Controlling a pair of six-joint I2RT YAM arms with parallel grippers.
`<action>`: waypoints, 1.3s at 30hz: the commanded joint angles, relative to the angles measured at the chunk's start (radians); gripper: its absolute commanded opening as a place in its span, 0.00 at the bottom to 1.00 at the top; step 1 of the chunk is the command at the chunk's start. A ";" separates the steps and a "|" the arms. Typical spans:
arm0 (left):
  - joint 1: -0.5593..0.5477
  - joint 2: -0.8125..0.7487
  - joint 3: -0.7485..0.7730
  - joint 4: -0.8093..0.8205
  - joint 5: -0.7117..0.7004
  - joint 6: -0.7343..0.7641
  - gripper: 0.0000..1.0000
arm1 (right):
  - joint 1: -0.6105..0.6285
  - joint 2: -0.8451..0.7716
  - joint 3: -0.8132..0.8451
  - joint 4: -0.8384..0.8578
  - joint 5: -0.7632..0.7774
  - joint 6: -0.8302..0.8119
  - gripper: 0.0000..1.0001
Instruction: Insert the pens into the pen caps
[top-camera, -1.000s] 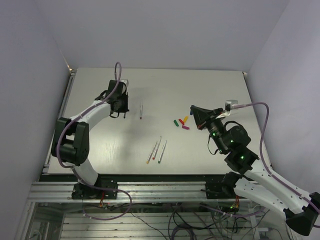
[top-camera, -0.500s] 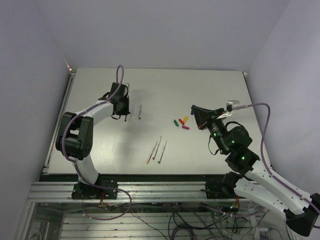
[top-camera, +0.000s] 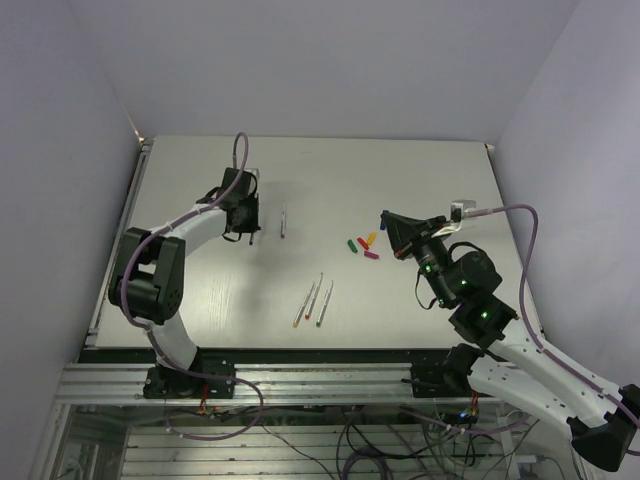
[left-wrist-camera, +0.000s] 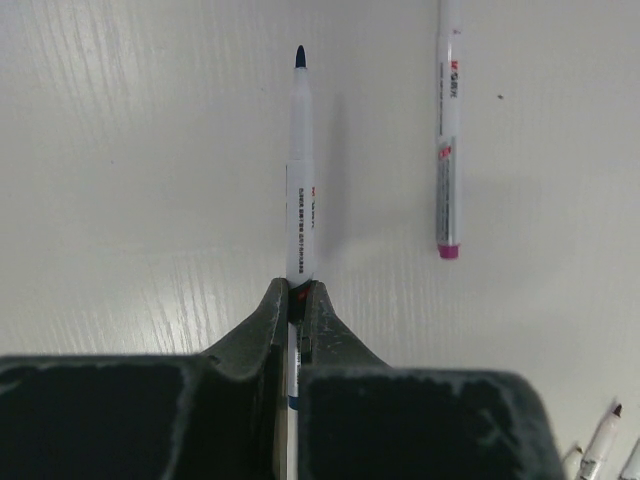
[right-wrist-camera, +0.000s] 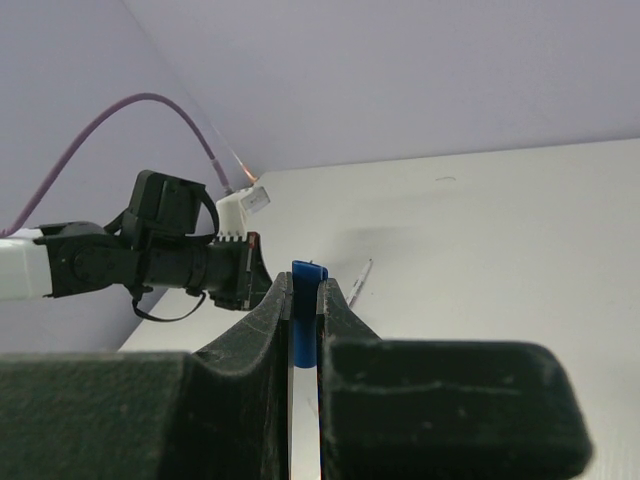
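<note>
Your left arm has lowered its gripper slightly since the earlier frame; right arm unmoved. Your left gripper (left-wrist-camera: 296, 300) is pinched tight on a pen (left-wrist-camera: 301, 180) around its middle, so the dark-blue tip sticks out free for capping. Barrel white, printed label. Your right gripper (right-wrist-camera: 305, 292) is clamped on the blue cap (right-wrist-camera: 308, 275), raised, seemingly aimed to meet it. A magenta-ended pen (left-wrist-camera: 448, 140) lies just beside on the table (top-camera: 420, 180); three pens (top-camera: 315, 300) and loose caps (top-camera: 362, 245) wait mid-table
</note>
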 joint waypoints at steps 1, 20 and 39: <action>-0.048 -0.116 -0.027 0.025 -0.041 -0.018 0.07 | 0.006 0.000 0.001 0.008 0.006 0.017 0.00; -0.550 -0.497 -0.239 0.266 -0.046 -0.194 0.07 | 0.003 0.035 0.001 0.134 -0.041 0.016 0.00; -0.845 -0.667 -0.367 0.625 -0.109 -0.224 0.07 | 0.004 -0.010 -0.043 0.387 -0.086 -0.044 0.00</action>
